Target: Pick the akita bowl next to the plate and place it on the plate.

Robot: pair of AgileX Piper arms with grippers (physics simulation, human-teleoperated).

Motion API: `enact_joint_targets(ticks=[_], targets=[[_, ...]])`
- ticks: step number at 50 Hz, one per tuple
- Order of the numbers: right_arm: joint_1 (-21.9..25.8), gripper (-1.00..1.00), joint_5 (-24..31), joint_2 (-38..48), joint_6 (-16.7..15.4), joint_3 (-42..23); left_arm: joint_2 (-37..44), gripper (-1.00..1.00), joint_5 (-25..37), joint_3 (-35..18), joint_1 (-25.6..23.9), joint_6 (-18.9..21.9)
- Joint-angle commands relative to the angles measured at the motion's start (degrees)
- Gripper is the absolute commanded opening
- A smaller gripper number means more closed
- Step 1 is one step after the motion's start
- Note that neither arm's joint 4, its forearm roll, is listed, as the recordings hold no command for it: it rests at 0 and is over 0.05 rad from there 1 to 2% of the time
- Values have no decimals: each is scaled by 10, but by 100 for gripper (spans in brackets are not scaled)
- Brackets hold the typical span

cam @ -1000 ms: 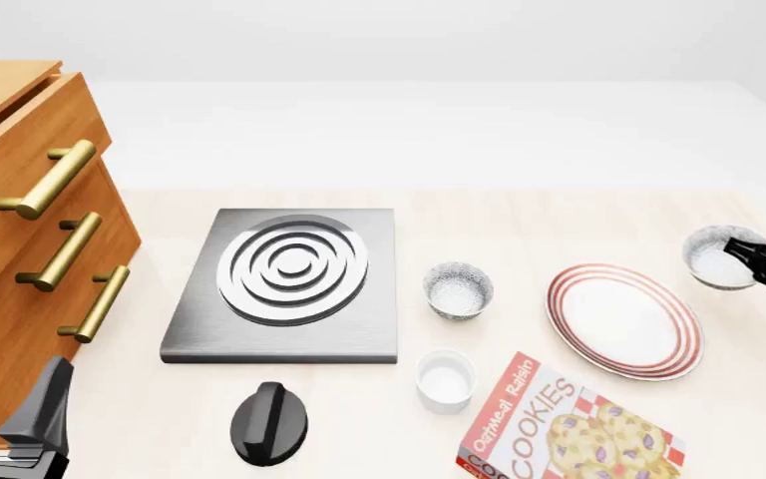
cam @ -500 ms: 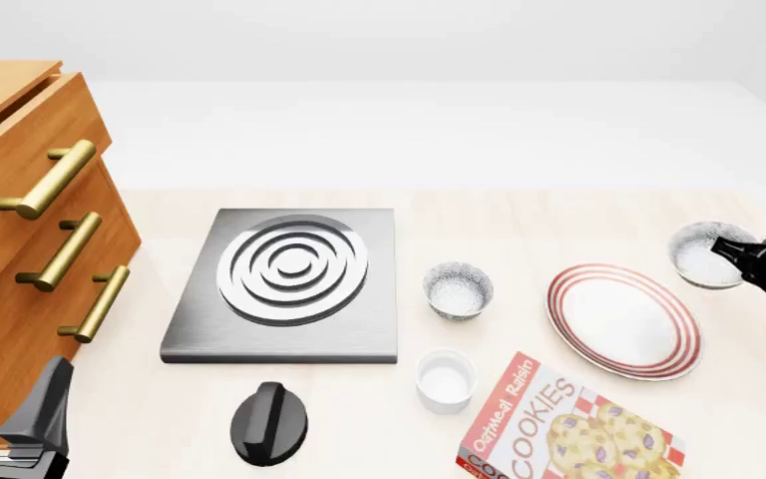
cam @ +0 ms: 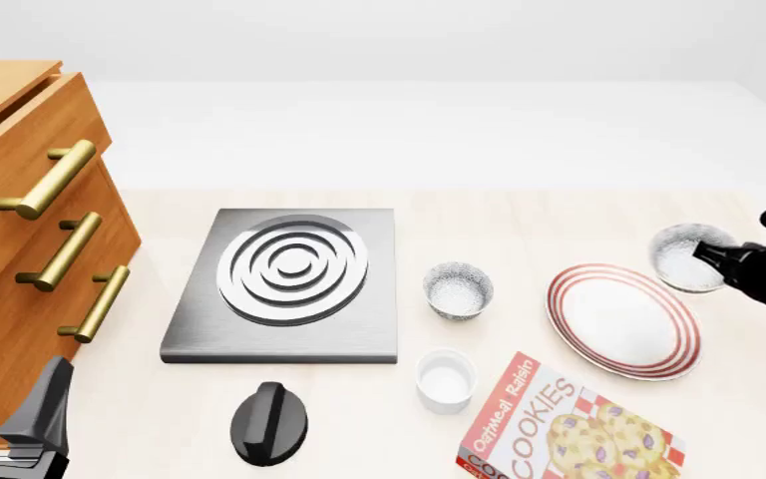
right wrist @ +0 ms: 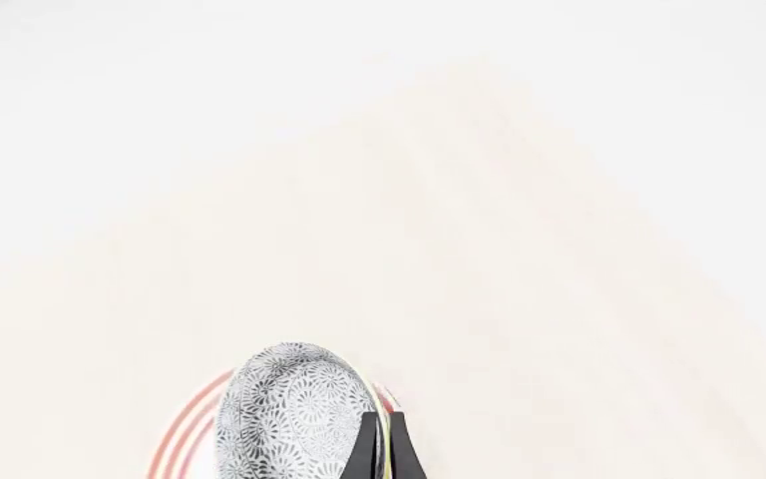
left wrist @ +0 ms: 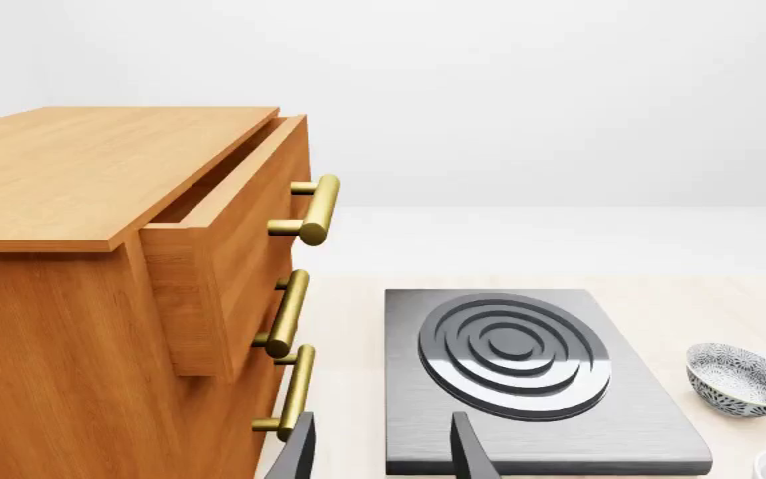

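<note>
1. Progress first: over the last second the akita bowl [cam: 686, 257] has travelled from about 2 o'clock of the plate [cam: 622, 319] to about 1 o'clock of it, rising and sliding toward the plate's rim as the right gripper [cam: 726, 261] carries it.
2. Right gripper fingers [right wrist: 380, 447] are pressed nearly together, pinching the bowl's rim; the right wrist view shows the speckled wall of the akita bowl [right wrist: 290, 414] tilted on its side against them, with the plate's red rings [right wrist: 184, 439] just below.
3. Bowl position now: held off the table, overlapping the plate's far right edge in the front view, not yet over the plate's middle.
4. My reading is that the grasp is done and the carry is midway; what remains is to centre the bowl over the plate, level it and lower it.
5. Left gripper [left wrist: 380, 449] rests near the drawer cabinet [left wrist: 117, 299], fingers spread and holding nothing, facing the stove slab [left wrist: 530, 379].
6. A look-alike bowl [cam: 458, 289] sits at 9 o'clock of the plate, untouched, as do the white cup [cam: 445, 379] and the cookie box [cam: 563, 429].
</note>
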Motion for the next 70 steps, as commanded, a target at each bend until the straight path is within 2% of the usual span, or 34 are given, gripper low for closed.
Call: enact_joint_targets(ticks=[1, 28, 70], targets=[[22, -100, 3, -24, 5, 18, 0, 100, 0, 0, 0, 0], [71, -100, -16, -61, -3, 81, 0, 100, 0, 0, 0, 0], [93, -100, -69, 10, -4, 98, 0, 100, 0, 0, 0, 0]])
